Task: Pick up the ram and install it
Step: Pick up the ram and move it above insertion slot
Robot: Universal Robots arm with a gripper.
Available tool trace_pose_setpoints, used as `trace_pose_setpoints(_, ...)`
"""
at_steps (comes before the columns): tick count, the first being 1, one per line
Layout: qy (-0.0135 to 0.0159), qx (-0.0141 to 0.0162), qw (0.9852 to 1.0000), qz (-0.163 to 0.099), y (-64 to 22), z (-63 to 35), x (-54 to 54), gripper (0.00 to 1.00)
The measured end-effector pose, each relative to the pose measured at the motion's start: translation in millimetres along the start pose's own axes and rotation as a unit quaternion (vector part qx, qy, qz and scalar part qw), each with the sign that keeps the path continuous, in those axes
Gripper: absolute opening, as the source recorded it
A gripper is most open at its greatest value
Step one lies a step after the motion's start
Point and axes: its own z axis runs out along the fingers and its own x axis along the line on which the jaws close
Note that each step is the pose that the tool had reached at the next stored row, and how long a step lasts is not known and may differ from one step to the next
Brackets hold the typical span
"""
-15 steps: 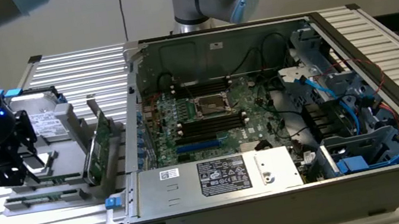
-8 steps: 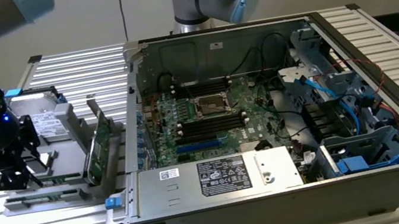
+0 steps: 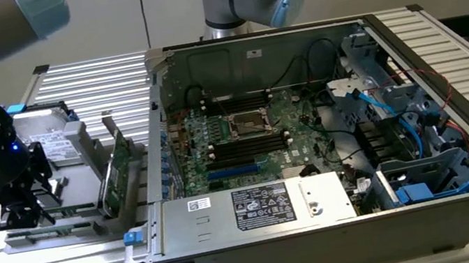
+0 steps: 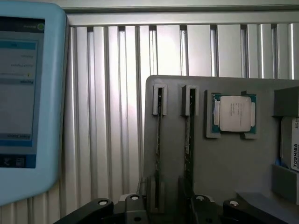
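Two thin ram sticks stand on edge in the slots of a grey holder [image 4: 261, 93], one [image 4: 159, 149] beside the other [image 4: 188, 149]. My gripper [image 4: 168, 212] hovers open just above their near ends, its dark finger links spread to either side, and nothing is held. In the exterior view the gripper [image 3: 23, 211] hangs over the front of the holder [image 3: 89, 228] at the exterior view's left. The open computer case [image 3: 342, 213] lies beside it, and its motherboard [image 3: 254, 135] shows long black memory slots [image 3: 247, 147].
A processor chip [image 4: 235, 114] and a hard drive [image 4: 292, 149] also sit in the holder. A green expansion card [image 3: 118, 171] stands upright in the holder, at its side nearest the case. A light-blue teach pendant [image 4: 23, 93] lies on the ribbed aluminium table [image 4: 112, 116]. Cables crowd the case's right side.
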Motion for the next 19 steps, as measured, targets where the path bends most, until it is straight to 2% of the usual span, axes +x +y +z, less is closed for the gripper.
trace_pose_setpoints(19,0.0000,0.0000,1.0000,0.000,3.1,34.5,1.1,0.39)
